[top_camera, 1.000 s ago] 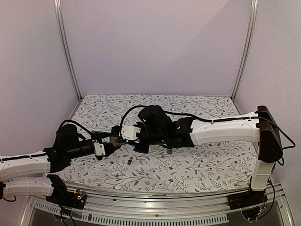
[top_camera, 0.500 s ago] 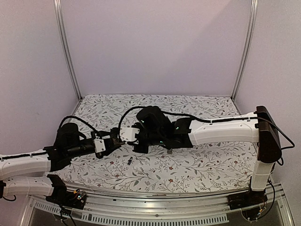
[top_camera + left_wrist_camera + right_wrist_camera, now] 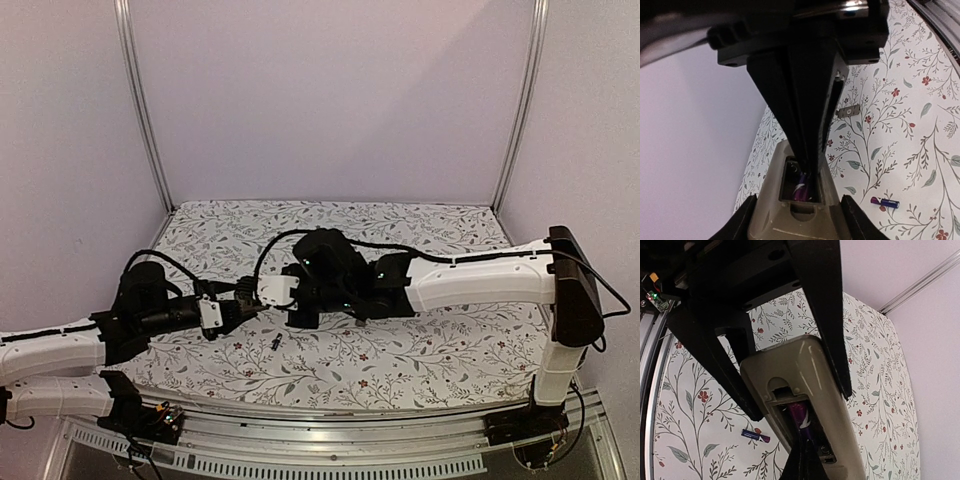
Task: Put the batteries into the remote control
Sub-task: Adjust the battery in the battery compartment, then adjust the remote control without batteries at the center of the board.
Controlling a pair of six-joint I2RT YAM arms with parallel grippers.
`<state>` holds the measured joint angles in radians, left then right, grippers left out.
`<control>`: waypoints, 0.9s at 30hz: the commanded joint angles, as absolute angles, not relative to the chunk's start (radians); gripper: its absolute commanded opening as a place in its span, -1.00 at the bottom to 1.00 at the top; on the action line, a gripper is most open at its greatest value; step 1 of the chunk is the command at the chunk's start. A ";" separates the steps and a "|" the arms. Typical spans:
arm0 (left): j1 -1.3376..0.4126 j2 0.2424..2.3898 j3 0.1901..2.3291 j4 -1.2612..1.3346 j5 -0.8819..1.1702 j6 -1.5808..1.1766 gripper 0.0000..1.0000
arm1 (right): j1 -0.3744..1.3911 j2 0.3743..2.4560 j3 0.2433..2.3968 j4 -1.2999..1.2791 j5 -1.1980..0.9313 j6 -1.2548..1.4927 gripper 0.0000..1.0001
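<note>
My left gripper (image 3: pixel 801 217) is shut on the remote control (image 3: pixel 790 220), which it holds back-up above the table with the dark battery recess (image 3: pixel 797 182) open. One purple battery (image 3: pixel 802 415) lies inside the recess. My right gripper (image 3: pixel 805 460) is shut, and its closed tips reach into the recess and touch that battery. A second battery (image 3: pixel 885 202) lies loose on the floral tabletop beside the remote; it also shows in the top view as a battery (image 3: pixel 275 343). The two grippers meet at the remote control (image 3: pixel 272 290) at the table's left centre.
A small grey metallic piece (image 3: pixel 848 111) lies on the floral cloth beyond the remote. Purple walls and metal corner posts (image 3: pixel 145 120) enclose the table. The metal rail (image 3: pixel 330 462) runs along the near edge.
The right gripper's jaws have closed from a slight gap to fully shut at the recess. Both grippers and the remote shifted only slightly. The loose battery has not moved.
</note>
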<state>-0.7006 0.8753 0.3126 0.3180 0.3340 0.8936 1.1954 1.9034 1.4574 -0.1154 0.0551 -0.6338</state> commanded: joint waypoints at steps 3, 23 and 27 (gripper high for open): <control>-0.747 0.870 0.316 0.371 0.436 0.925 -1.00 | 1.176 1.781 1.384 -0.020 0.012 -0.609 -0.87; -0.746 1.214 0.394 0.451 0.209 1.260 -1.00 | 1.049 1.603 1.029 0.089 0.107 -0.298 -0.45; -0.748 1.330 0.455 0.465 0.189 1.388 -1.00 | 1.036 1.559 0.928 0.132 0.158 -0.268 -0.45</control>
<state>-0.7338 1.2457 0.3862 0.4107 0.2218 1.2304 1.0462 1.6161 1.0012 0.0780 0.0925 -0.3328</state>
